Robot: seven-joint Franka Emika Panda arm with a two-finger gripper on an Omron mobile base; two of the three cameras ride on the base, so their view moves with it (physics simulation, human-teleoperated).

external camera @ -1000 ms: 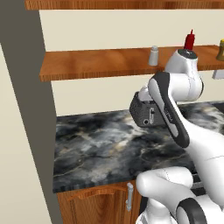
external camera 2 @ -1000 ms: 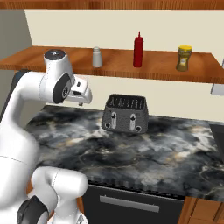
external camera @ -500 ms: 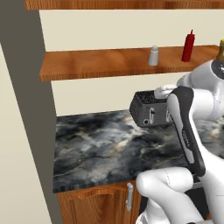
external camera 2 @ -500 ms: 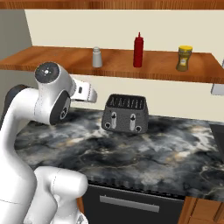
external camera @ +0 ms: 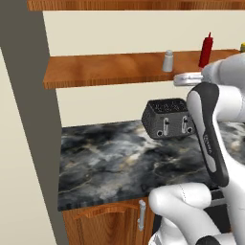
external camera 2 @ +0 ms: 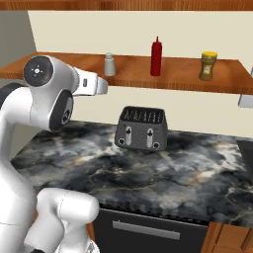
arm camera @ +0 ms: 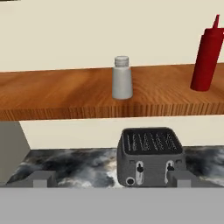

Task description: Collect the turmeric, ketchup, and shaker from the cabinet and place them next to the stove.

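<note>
A marbled dark countertop (external camera 2: pixel 148 173) is being overlooked by the reddish-brown cabinet (external camera 2: pixel 148 74) shelf, where the shaker (arm camera: pixel 122 78), ketchup (arm camera: pixel 208 54) and turmeric (external camera 2: pixel 208 65) are being left untouched. Over the last second the arm has been swung upward to shelf height, so a first reach is apparently being prepared. The gripper (arm camera: pixel 109 180) is being held released and empty, levelled at the shaker at twelve o'clock, above the toaster (arm camera: pixel 150 155).
</note>
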